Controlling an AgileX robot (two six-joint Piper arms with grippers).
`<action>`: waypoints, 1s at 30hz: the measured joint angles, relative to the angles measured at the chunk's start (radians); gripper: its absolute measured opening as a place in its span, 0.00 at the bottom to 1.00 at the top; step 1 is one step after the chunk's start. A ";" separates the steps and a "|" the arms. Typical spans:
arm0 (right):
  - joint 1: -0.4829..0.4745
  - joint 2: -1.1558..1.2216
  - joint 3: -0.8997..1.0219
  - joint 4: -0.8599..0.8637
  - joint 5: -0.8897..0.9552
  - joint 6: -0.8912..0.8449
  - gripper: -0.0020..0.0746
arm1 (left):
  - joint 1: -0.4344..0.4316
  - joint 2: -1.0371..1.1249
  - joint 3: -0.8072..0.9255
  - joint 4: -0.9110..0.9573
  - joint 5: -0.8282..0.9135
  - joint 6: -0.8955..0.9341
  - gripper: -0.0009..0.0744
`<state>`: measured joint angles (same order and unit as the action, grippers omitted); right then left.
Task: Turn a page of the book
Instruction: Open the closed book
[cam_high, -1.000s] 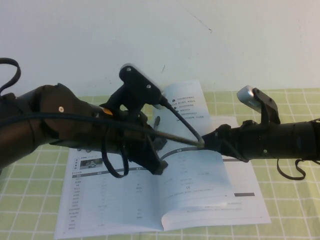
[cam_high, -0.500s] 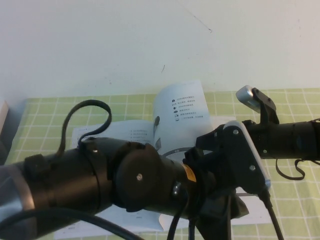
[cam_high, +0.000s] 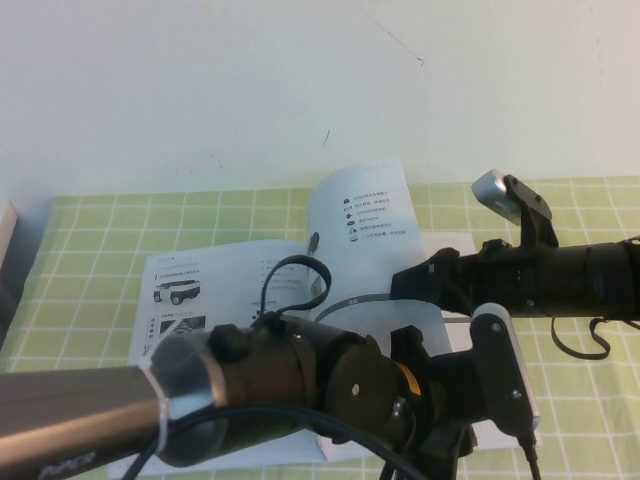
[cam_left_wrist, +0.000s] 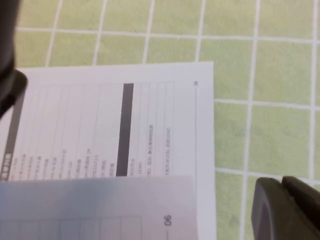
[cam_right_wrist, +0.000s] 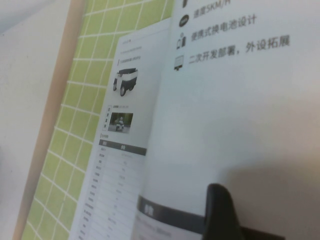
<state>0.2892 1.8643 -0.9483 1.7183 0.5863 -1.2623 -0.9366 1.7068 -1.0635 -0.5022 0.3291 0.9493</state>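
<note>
The book (cam_high: 200, 285) lies open on the green checked cloth. One page (cam_high: 365, 215) stands lifted and curled near the spine. My right gripper (cam_high: 405, 285) reaches in from the right and is shut on the lower part of that page. In the right wrist view one finger (cam_right_wrist: 220, 210) lies against the raised page (cam_right_wrist: 240, 115). My left arm crosses the foreground. Its gripper (cam_high: 450, 445) hangs open over the book's near right corner (cam_left_wrist: 200, 150), with the jaws wide apart and holding nothing.
Green checked cloth (cam_high: 90, 230) covers the table, with a white wall (cam_high: 200, 90) close behind. A dark and white object (cam_high: 6, 260) stands at the left edge. The left arm's bulk hides the near half of the book.
My left arm has swung from the book's left page across the front to the near right corner. The right gripper and the lifted page have stayed in place.
</note>
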 joint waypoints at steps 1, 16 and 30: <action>0.000 0.000 0.000 0.000 0.000 -0.005 0.55 | 0.000 0.012 0.000 0.000 -0.013 0.008 0.01; 0.000 0.000 0.000 0.000 0.000 -0.049 0.55 | 0.000 0.150 0.000 0.090 -0.202 0.034 0.01; 0.000 0.000 0.000 0.000 0.000 -0.056 0.52 | 0.086 0.161 0.000 0.096 -0.204 0.034 0.01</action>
<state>0.2892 1.8643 -0.9483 1.7183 0.5863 -1.3182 -0.8505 1.8674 -1.0635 -0.4065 0.1247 0.9834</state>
